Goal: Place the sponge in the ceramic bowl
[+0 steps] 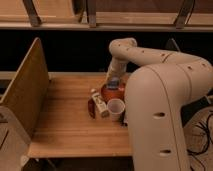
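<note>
The white arm (160, 100) fills the right side of the room. Its bulky near segment stands in front of the table's right end, and a slimmer part arcs over from behind and comes down above the bowl (106, 94). The wooden table (70, 130) carries everything else. A tall wooden panel (25, 92) stands on edge along its left side, well apart from the bowl. The bowl itself, shallow, glossy and red-orange, sits toward the back right of the table, and its right part is hidden by the arm. Just in front of it stands a whitish cup (116, 106), upright with its mouth open to the ceiling, close against the bowl's near rim. To the front left of the bowl a white bottle (100, 106) lies on its side, pointing from the bowl's left edge toward the table's front, and it seems to touch the cup. On the far side of the bottle from the bowl is a small dark red thing (91, 108) that I cannot make out. The sponge (113, 84) is a blue-grey block at the bowl's back part, right under the gripper (113, 79). Its long axis looks to run roughly left to right, though I cannot be sure. Whether the gripper has hold of it, or how wide it stands, I cannot tell.
</note>
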Controlling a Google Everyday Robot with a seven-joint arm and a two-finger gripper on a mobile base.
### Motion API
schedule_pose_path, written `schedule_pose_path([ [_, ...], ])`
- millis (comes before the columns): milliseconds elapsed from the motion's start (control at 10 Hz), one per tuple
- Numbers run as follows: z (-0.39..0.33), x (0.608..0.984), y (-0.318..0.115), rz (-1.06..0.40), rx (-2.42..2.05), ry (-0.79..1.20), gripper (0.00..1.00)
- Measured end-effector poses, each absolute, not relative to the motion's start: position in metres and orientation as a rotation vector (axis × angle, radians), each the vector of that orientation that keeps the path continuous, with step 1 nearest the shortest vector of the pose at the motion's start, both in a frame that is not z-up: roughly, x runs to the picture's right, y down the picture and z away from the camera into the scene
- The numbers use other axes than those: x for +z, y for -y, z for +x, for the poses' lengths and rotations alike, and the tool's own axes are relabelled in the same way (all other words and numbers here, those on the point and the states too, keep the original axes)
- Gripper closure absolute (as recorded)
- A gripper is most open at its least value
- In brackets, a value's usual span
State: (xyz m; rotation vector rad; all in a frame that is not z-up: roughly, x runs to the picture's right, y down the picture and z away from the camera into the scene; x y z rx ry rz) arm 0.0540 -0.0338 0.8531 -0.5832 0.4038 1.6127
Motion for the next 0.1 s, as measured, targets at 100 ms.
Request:
schedule_pose_path([
  [100,0.0541,0.8531,0.0338,-0.583,1.613,-0.404,0.20],
])
